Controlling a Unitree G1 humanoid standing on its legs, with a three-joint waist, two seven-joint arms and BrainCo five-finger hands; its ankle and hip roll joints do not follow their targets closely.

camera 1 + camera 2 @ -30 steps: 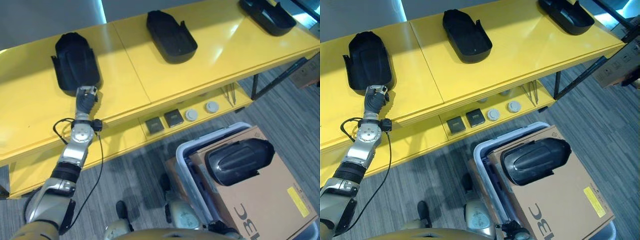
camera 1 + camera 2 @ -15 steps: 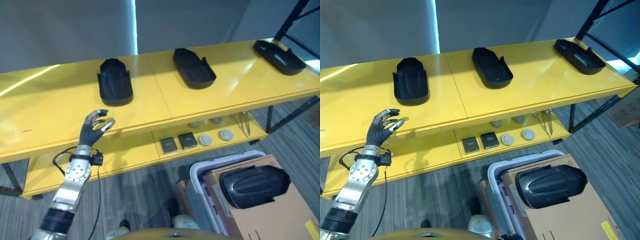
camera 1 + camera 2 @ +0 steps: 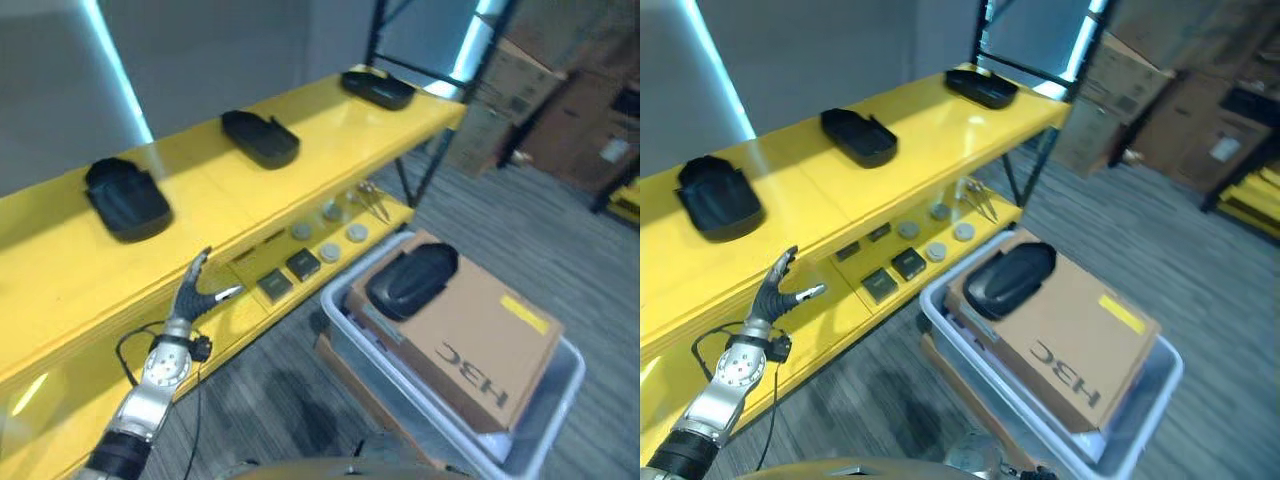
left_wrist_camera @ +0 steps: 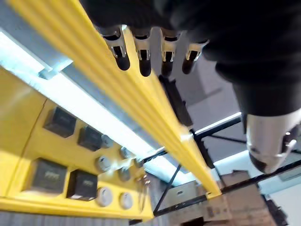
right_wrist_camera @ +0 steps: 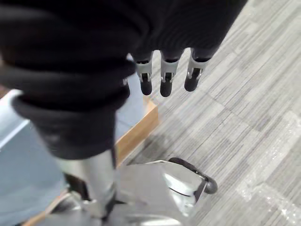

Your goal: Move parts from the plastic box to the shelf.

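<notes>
One black part [image 3: 411,279] sits on top of a cardboard box [image 3: 470,335] that stands in the plastic box [image 3: 545,420], on the floor at near right. Three more black parts are already on the yellow shelf [image 3: 60,270] top: left one [image 3: 125,199], middle one [image 3: 260,138], far right one [image 3: 377,88], well apart from each other in a row. My left hand [image 3: 198,291] is up in front of the shelf's front edge, fingers straight and spread, thumb out, holding nothing; the left part is further back on the top from it, not touching. In my left wrist view the fingers [image 4: 143,60] point past the yellow edge. Lower shelf level has small dark square blocks [image 3: 288,275] and round grey discs [image 3: 342,232] laid out. My right hand [image 5: 70,84] hangs over the grey carpet floor [image 5: 244,117] beside the plastic box, fingers [image 5: 166,80] relaxed and straight, empty.
</notes>
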